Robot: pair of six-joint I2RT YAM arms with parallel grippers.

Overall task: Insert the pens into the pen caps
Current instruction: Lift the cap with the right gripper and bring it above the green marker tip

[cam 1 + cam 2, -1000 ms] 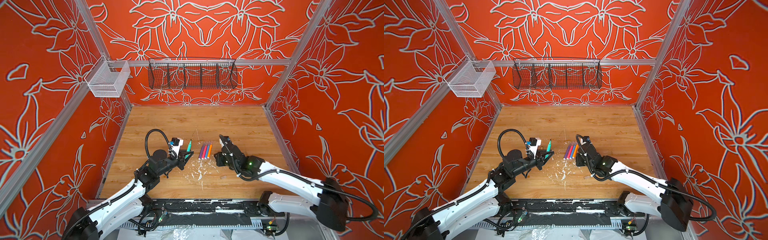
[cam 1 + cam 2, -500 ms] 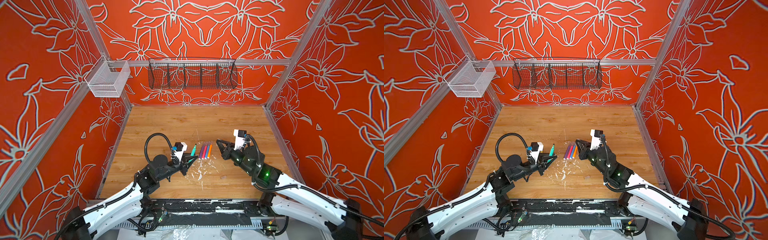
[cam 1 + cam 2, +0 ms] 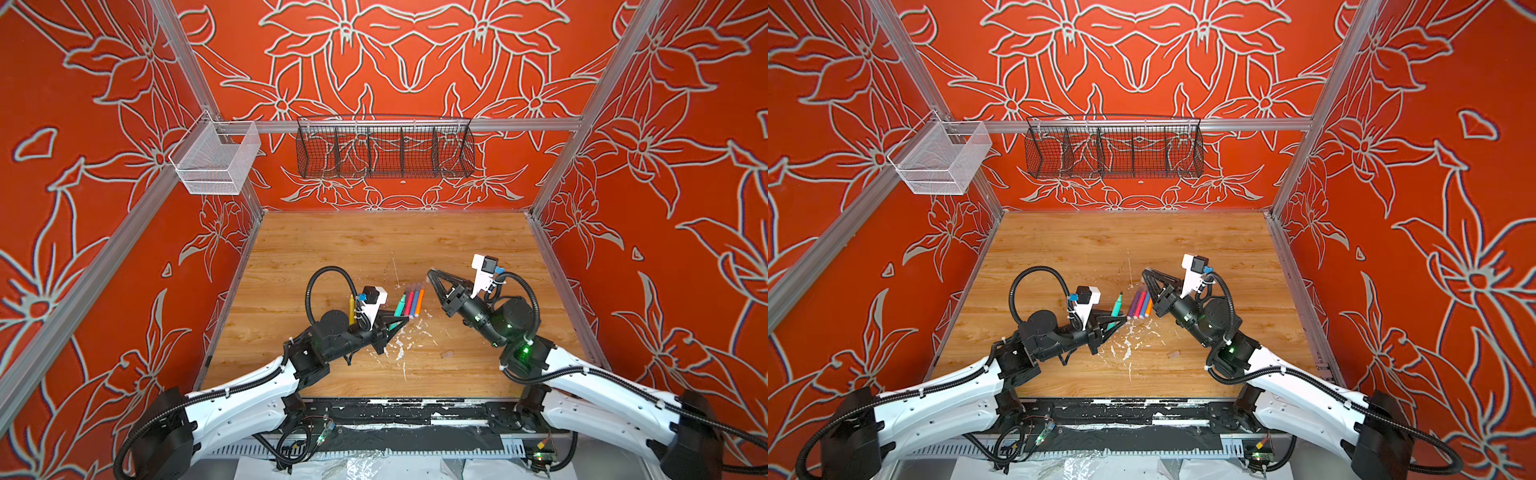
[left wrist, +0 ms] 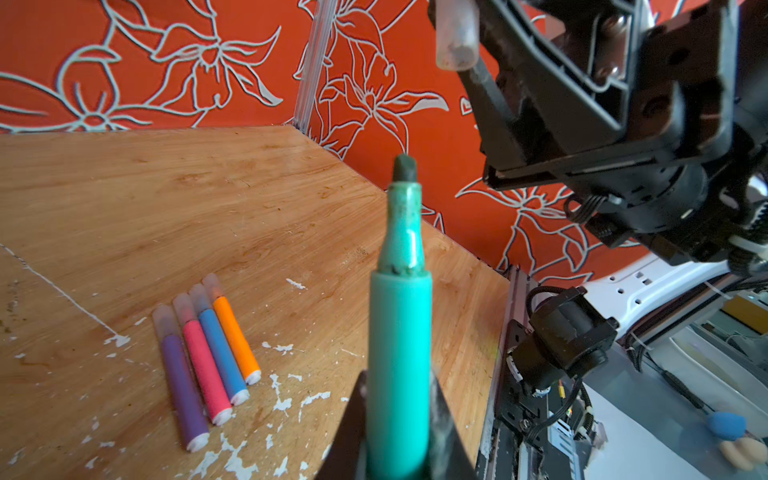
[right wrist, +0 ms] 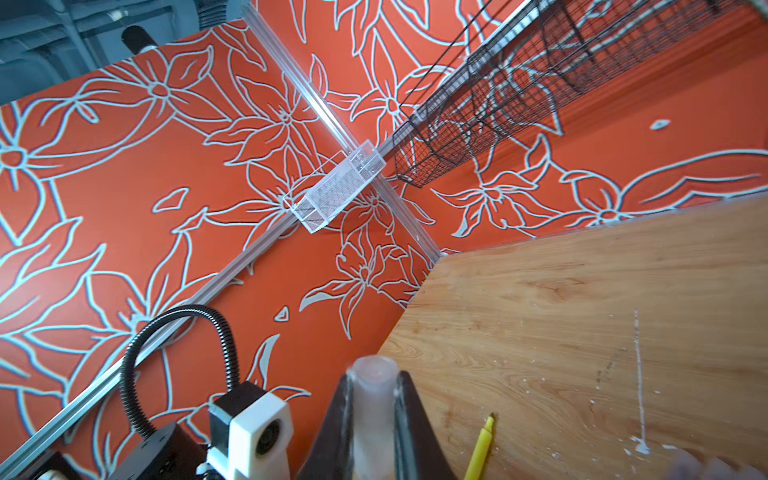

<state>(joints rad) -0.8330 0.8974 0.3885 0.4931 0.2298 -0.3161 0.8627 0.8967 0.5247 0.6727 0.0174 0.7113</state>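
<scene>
Rear of green pen [image 4: 399,332] cut off at frame edge, yellow pen [image 3: 351,306] half hidden behind left arm [image 3: 336,332], base of clear cap [image 5: 373,395] buried in right pincer [image 5: 374,378]

Enclosure walls [image 3: 415,62] orange-red with grey-white floral outlines, framed by aluminium rails [image 3: 519,124]. Wood-grain tabletop [image 3: 374,249] — white paint flecks [image 3: 400,353] near front. Black wire basket [image 3: 384,151] on rear rail; white mesh basket [image 3: 216,166] at left corner
</scene>
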